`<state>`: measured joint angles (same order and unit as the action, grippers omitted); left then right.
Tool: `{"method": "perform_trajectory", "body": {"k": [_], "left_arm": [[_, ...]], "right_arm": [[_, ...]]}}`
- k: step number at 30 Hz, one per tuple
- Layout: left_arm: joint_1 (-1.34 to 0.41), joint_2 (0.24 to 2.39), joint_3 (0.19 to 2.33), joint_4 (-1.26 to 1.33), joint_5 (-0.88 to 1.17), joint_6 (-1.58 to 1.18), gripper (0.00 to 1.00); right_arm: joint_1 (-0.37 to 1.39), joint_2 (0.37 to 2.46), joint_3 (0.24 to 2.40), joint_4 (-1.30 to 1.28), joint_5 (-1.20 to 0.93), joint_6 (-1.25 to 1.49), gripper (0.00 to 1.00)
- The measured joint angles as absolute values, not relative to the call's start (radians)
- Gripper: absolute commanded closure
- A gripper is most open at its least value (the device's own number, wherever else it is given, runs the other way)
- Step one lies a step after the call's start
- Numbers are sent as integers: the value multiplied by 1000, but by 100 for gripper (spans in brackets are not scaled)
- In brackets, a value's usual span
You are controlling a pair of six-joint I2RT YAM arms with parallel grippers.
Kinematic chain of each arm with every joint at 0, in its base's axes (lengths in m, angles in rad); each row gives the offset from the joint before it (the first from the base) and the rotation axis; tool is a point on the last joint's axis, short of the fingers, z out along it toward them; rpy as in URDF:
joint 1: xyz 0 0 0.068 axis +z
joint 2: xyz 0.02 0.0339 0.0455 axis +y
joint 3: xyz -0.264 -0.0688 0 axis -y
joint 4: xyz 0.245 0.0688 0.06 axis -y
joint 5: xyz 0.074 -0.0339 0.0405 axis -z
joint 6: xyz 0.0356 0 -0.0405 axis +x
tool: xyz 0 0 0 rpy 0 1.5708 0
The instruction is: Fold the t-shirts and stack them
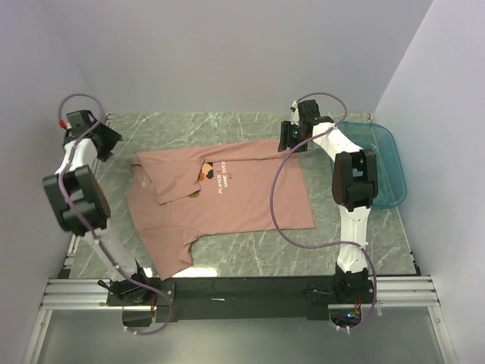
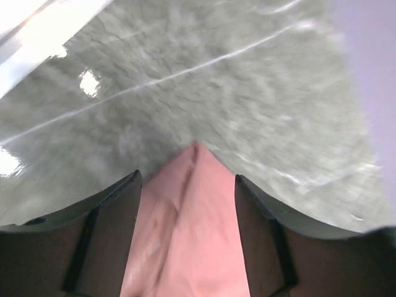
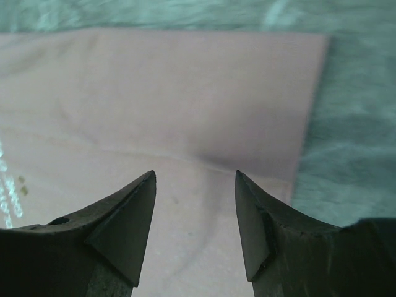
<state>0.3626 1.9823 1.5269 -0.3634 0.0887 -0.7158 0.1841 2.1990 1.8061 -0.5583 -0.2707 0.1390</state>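
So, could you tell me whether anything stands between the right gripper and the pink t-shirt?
Nothing visible does. The right gripper hangs open right over the t-shirt, near its far right corner, with only bare fabric showing between its fingers. The teal tub sits off to the right, apart from the shirt.
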Motion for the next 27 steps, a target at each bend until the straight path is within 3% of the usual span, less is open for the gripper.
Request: {"method": "perform_trajectory", "body": {"k": [8, 19, 22, 27], "left_arm": [[392, 1562, 1204, -160, 236, -723, 32], [359, 1316, 928, -189, 385, -660, 33], [348, 1249, 901, -204, 383, -628, 33], [333, 1164, 839, -220, 365, -587, 33]], "right_arm": [[126, 2220, 1837, -566, -178, 210, 39], [95, 2338, 1932, -619, -225, 216, 43], [94, 2351, 1958, -637, -247, 215, 51], [90, 2373, 1976, -673, -300, 212, 85]]}}
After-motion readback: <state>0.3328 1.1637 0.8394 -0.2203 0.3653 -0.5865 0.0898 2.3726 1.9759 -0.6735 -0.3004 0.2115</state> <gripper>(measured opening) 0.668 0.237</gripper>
